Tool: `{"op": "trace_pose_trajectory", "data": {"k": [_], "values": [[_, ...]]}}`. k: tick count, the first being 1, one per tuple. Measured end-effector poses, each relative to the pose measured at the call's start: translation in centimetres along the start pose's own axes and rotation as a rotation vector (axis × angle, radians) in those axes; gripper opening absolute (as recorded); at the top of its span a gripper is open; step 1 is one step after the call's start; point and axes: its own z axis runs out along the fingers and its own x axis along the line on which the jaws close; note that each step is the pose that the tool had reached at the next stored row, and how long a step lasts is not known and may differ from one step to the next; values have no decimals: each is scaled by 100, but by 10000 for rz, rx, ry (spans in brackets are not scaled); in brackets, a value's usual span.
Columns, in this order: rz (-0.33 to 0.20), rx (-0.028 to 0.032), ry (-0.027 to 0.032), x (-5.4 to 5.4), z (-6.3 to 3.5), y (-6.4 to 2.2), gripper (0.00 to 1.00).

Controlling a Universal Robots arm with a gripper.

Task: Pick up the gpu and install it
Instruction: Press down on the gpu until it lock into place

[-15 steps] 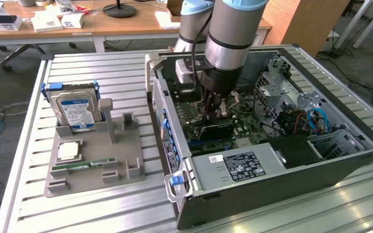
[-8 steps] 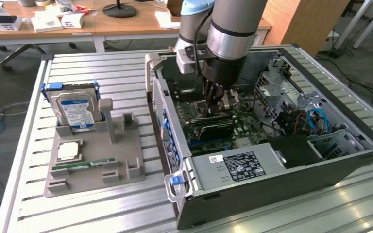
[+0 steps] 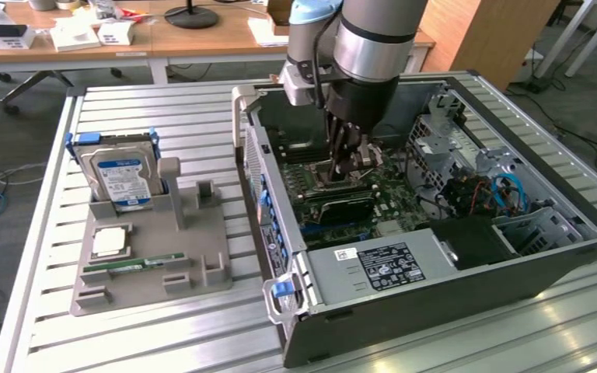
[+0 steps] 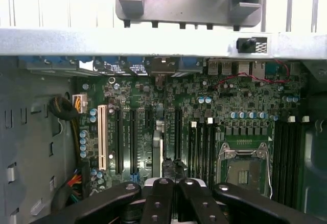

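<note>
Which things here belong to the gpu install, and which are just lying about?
In the job: gpu, end effector, motherboard, computer case.
Lying about: hard drive, RAM stick, square silver chip, grey holder.

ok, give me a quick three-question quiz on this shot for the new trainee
1. True or false: the hard drive lies flat inside the case.
2. Where is the tool? A: over the grey holder. B: inside the case, above the motherboard. C: over the wooden desk behind.
3. Is the tool open or shut?

Key: 1. False, it stands upright in the grey holder, outside the case. 2. B. 3. Shut.
</note>
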Motion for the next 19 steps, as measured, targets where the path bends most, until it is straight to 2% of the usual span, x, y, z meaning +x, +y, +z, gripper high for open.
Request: {"op": "trace_pose_trajectory", "data": {"k": [4,6,15,19], "values": [[3,-1,4,0,-2,8,11],[1,0,4,1,-2,45,11],[7,8,2,7,-4,303,11],[6,7,3,7,-4,307,11]]}}
